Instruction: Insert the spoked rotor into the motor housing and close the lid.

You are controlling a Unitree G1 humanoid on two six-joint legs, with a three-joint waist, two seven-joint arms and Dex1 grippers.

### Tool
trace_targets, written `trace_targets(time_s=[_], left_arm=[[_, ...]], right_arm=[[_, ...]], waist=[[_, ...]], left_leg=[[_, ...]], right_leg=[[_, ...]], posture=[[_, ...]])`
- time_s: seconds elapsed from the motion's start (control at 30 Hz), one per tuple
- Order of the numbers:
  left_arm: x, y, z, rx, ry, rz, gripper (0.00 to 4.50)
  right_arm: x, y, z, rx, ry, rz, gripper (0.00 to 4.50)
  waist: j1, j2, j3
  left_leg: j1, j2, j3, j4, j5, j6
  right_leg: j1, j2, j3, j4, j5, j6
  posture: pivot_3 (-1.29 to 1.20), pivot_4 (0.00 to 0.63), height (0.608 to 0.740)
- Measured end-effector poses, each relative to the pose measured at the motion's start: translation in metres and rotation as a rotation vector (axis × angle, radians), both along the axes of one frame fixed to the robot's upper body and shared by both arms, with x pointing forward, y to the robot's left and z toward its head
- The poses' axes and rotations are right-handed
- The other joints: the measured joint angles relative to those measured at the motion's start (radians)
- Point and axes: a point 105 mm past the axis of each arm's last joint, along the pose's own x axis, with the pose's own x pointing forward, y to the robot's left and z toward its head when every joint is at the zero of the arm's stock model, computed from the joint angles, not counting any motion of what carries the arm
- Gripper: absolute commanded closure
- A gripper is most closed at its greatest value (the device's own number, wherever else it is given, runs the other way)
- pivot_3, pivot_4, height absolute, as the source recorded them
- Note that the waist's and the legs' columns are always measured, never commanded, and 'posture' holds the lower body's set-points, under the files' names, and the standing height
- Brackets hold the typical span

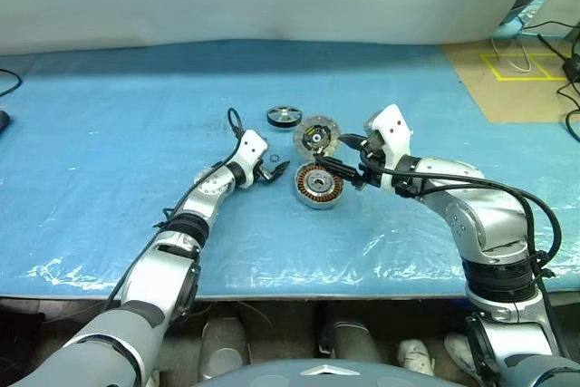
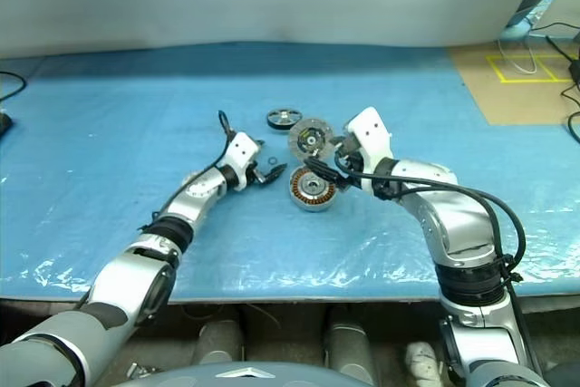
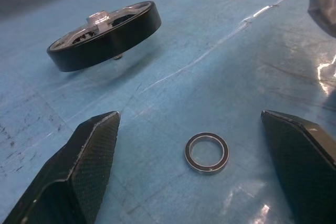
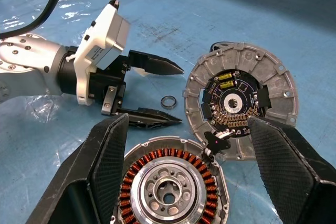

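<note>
The spoked rotor (image 1: 285, 116) lies flat on the blue table cover (image 1: 109, 133), beyond the lid (image 1: 316, 137) and the motor housing (image 1: 318, 185). It looks rigid, fairly heavy for its size, with a smooth black rim likely to slip; opposite sides of that rim seem the best hold. The left gripper (image 1: 277, 170), fingers spread wide and empty, straddles a small bearing ring (image 3: 207, 152). The right gripper (image 1: 343, 158), also wide and empty, hovers over the housing and lid.
</note>
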Motion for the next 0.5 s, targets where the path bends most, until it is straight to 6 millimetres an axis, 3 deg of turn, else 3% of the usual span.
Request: trace_targets(time_s=[0.27, 0.37, 0.5], left_arm=[[0.0014, 0.0024, -0.0039, -0.006, 0.05, 0.026, 0.0], [0.0002, -0.0001, -0.0056, -0.024, 0.085, 0.021, 0.62], [-0.0024, -0.0041, -0.0078, -0.063, 0.131, 0.015, 1.92]], right_arm=[[0.0007, -0.0027, -0.0022, -0.003, 0.005, -0.021, 0.7], [0.0016, -0.0039, -0.0036, -0.009, 0.011, -0.025, 0.68], [0.0041, -0.0062, -0.007, -0.014, 0.027, -0.034, 0.68]], waist=[[-0.001, 0.0, 0.0], [0.0, 0.0, 0.0], [0.0, 0.0, 0.0]], left_leg=[[0.001, 0.0, 0.0, 0.0, 0.0, 0.0], [0.001, 0.0, 0.0, -0.001, 0.0, 0.0], [0.002, -0.001, 0.0, -0.002, 0.0, 0.0]], right_leg=[[0.004, 0.0, 0.0, -0.001, -0.002, -0.003], [0.005, -0.001, 0.0, -0.002, -0.002, -0.003], [0.006, -0.001, 0.0, -0.004, -0.002, -0.003]], posture=[[0.0, 0.15, 0.74], [0.0, 0.15, 0.74], [0.0, 0.15, 0.74]])
